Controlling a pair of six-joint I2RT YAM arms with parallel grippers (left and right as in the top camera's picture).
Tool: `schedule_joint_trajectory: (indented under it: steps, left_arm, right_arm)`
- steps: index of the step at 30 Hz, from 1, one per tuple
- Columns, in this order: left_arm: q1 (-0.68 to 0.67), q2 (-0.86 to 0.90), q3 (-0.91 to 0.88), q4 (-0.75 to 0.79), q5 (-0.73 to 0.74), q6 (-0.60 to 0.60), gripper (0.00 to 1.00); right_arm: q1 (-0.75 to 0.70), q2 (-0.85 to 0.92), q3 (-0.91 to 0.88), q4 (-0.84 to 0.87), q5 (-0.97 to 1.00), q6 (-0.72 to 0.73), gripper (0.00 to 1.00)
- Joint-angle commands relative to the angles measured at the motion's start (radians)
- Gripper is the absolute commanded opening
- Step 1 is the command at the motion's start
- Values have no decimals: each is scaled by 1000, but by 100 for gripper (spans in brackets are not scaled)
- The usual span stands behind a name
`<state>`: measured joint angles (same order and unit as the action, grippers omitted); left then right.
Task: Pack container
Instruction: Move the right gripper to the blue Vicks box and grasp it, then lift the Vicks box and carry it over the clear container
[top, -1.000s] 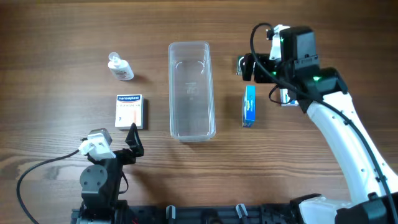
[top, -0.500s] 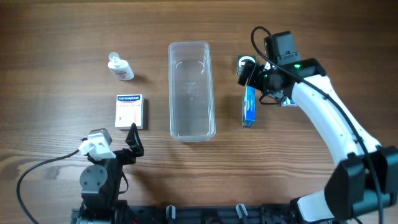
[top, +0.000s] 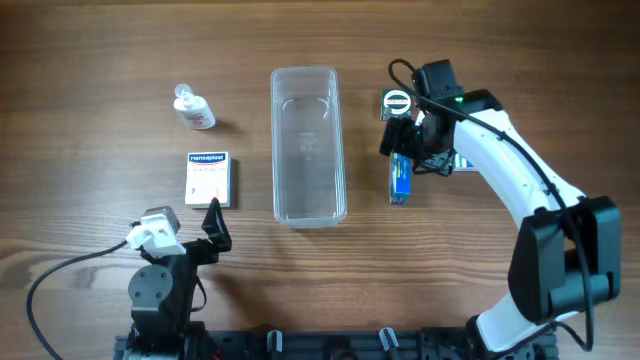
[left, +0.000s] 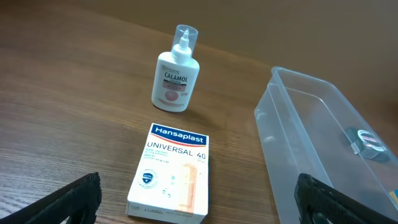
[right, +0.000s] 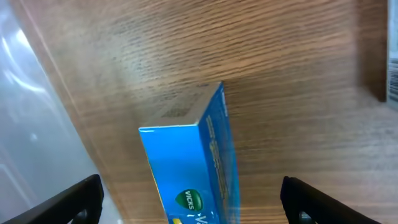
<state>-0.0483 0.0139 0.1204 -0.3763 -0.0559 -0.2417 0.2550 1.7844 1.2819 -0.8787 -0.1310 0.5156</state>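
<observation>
The container (top: 308, 145) is a long clear plastic tub in the table's middle, empty; it also shows in the left wrist view (left: 323, 149) and at the left edge of the right wrist view (right: 25, 118). A blue Vicks box (top: 401, 178) stands on edge right of it. My right gripper (top: 402, 150) is open right above the box's far end, fingers either side of it in the right wrist view (right: 193, 199), box (right: 193, 168) between them. My left gripper (top: 205, 225) is open near the front, just before a white Hansaplast box (top: 208, 179), also in the left wrist view (left: 171, 174).
A small Calamol bottle (top: 192, 108) stands at the back left, seen upright in the left wrist view (left: 174, 78). A small square green-and-white item (top: 397, 101) sits by the right arm's wrist. A flat packet (top: 462, 162) lies partly under the right arm.
My right arm has swung left and down over the blue box's far end. The left arm and all objects stayed put.
</observation>
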Motion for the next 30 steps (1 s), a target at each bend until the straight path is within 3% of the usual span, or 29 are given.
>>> schedule_joint_trajectory:
  steps: [1,10,17,24,30]
  left_arm:
    - [-6,-6,-7,4,-14,-1,100]
    - [-6,-6,-7,4,-14,-1,100]
    - [-6,-6,-7,4,-13,-1,100]
    - [-6,-6,-7,4,-14,-1,100]
    - [-6,-6,-7,4,-13,-1,100]
  right_arm:
    - [10,39,19,-5,-28,-128,91]
    - [10,106,19,-5,-28,-174,88]
    - [10,123,19,0,-28,-172,49]
    - [10,123,19,0,-28,-171,28]
    - [10,123,26,-2,-29,-156,17]
